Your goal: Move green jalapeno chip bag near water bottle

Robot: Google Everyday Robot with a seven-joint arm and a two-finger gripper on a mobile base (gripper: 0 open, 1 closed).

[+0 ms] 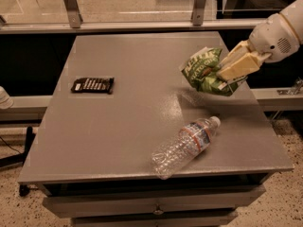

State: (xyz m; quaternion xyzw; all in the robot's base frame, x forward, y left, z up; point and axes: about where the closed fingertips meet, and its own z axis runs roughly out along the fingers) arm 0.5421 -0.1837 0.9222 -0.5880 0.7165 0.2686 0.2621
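With gripper pinching green jalapeno chip bag aloft at right, lower slowly beside water bottle; avoid rolling it.

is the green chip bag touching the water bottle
Apart. Camera view: the hand, over the table's right side, holds the chip bag aloft; bare tabletop separates it from the water bottle.

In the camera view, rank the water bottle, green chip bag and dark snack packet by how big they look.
1. water bottle, longest.
2. green jalapeno chip bag, held above the table in the claw at right; lifted and partly covered, so its place is unsure.
3. dark snack packet, smallest.
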